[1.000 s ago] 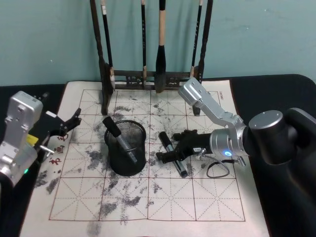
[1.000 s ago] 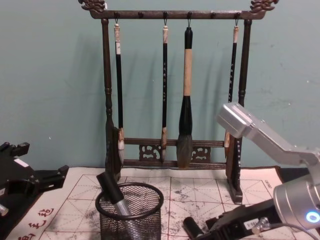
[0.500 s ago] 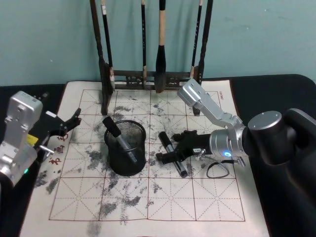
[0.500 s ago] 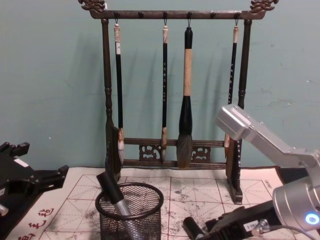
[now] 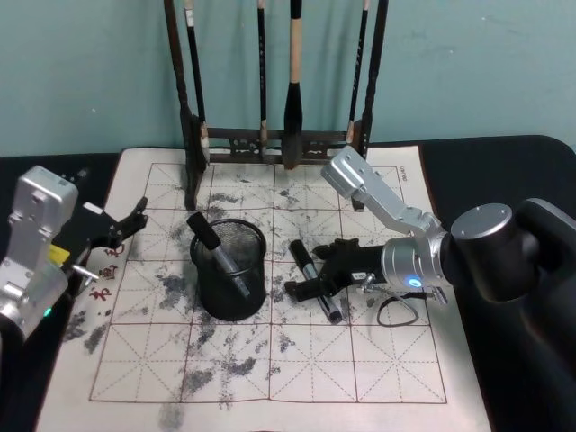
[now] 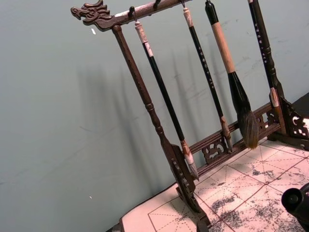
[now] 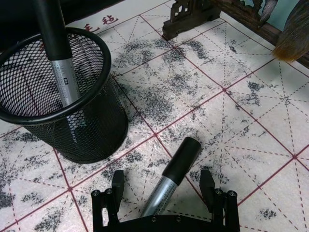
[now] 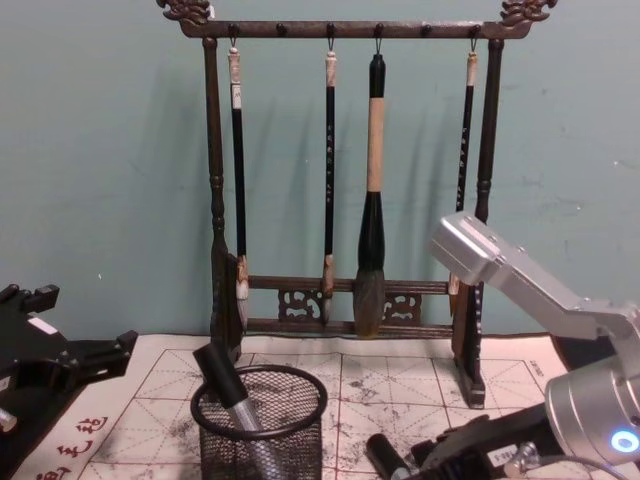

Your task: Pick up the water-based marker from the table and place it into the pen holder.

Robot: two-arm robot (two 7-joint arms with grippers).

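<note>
**Right wrist view: marker lying between spread fingers**

In the right wrist view the right gripper (image 7: pixel 162 187) is seen low over the table (image 7: pixel 241 101), its two black fingers (image 7: pixel 117 184) held wide apart. The water-based marker (image 7: pixel 175 171), silver-barrelled with a black cap, is laid flat on the ink-stained mat between them. A gap is left on either side, so it is touched by neither finger. Its capped end is pointed away from the palm, toward the foot of the brush rack (image 7: pixel 188 19).

The pen holder (image 7: pixel 91 135) is stood upright near the gripper and apart from the marker. A second marker (image 7: pixel 58 53) is leaned inside it, its cap raised above the rim.

In the head view the right gripper (image 5: pixel 313 281) is found near the middle of the table (image 5: pixel 315 369), reached in from the right. The water-based marker (image 5: pixel 301 254) is placed under it and the pen holder (image 5: pixel 236 297) just to the robot's left of it. The left gripper (image 5: pixel 126 227) is parked over the left edge of the mat, well apart from the holder.

In the chest view the pen holder (image 8: pixel 258 430) is seen in front of the brush rack (image 8: pixel 215 200), on which four brushes (image 8: pixel 373 200) are hung.
</note>
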